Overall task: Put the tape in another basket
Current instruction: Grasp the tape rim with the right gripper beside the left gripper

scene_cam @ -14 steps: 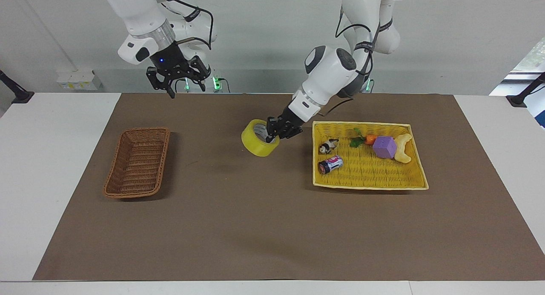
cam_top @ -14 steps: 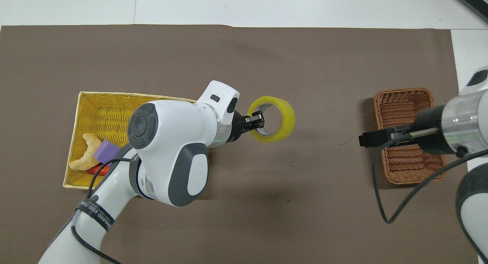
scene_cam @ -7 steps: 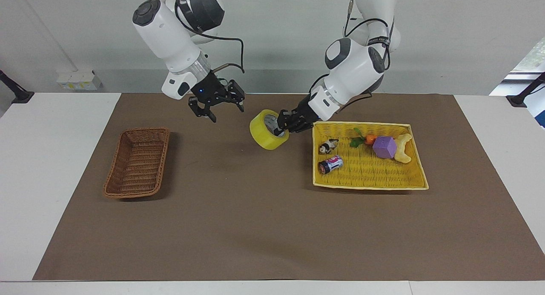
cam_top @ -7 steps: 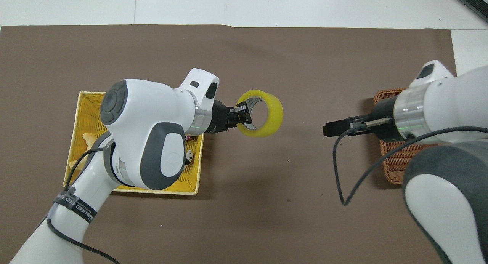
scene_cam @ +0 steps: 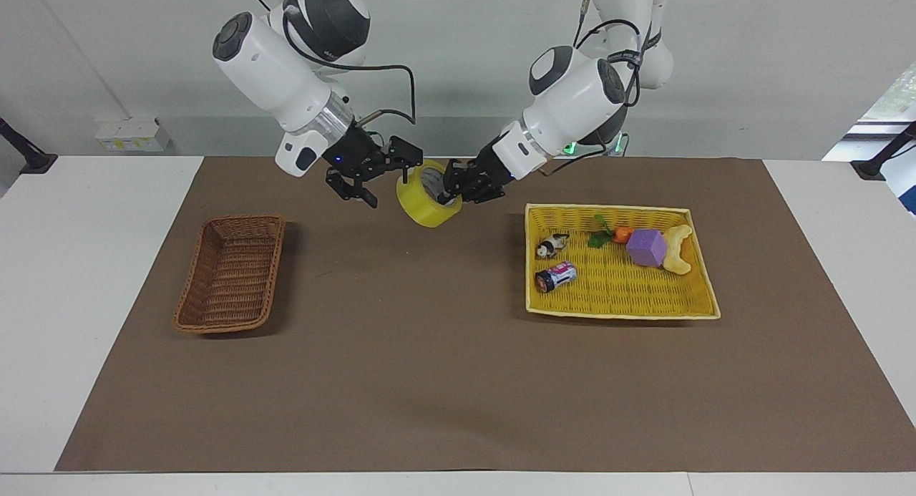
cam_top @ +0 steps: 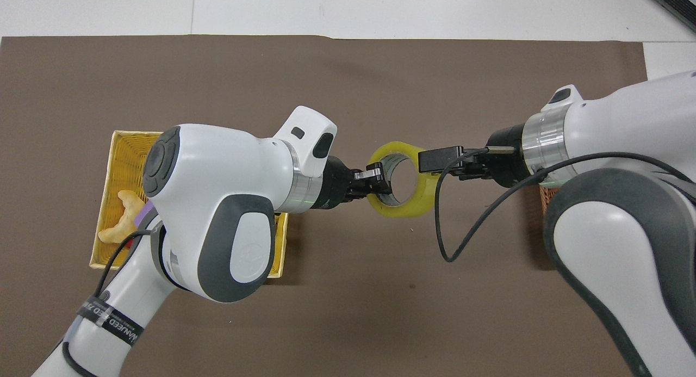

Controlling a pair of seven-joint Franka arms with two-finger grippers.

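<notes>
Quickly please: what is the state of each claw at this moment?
Left claw: shut on the tape, held in the air.
Right claw: open, beside the tape, not gripping it.

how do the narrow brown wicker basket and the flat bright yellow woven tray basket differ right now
The narrow brown wicker basket is oblong with sloping sides; the flat bright yellow woven tray basket is wider and shallower. The brown one holds nothing; the yellow one holds several small items. The brown one sits toward the right arm's end, the yellow toward the left arm's. Both are woven and rest on the mat.

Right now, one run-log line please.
phase: handover | left gripper: shut on tape, midair | right gripper: open at tape | basket: empty
</notes>
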